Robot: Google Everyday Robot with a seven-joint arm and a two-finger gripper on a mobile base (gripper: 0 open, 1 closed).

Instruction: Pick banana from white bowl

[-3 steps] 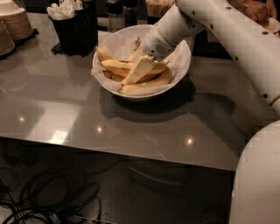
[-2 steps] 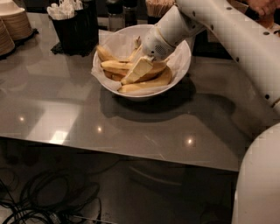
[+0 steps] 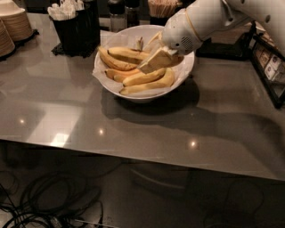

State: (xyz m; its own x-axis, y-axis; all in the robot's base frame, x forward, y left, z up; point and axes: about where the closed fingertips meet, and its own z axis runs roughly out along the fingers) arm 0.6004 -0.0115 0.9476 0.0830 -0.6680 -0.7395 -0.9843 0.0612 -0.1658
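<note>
The white bowl (image 3: 147, 95), lined with crinkled white paper, stands on the grey table at the back middle. Several yellow bananas lie in it. The longest, curved banana (image 3: 151, 84) lies along the bowl's front side, with a shorter one (image 3: 143, 76) just behind it and others (image 3: 116, 59) at the left. My gripper (image 3: 152, 61), cream-coloured on a white arm coming in from the upper right, hangs over the bowl's middle, just above the other bananas. It holds a banana. The arm hides the bowl's right rear part.
Stacked tan paper plates (image 3: 12, 26) stand at the far left. A black holder with white packets (image 3: 73, 26), bottles (image 3: 124, 10) and a cup of sticks (image 3: 162, 6) stand behind the bowl. A black rack (image 3: 269, 58) stands at the right. Cables (image 3: 44, 205) lie below the table's front edge.
My gripper has moved up and to the right, from low among the front bananas to above the bowl's middle. One banana has moved up with it.
</note>
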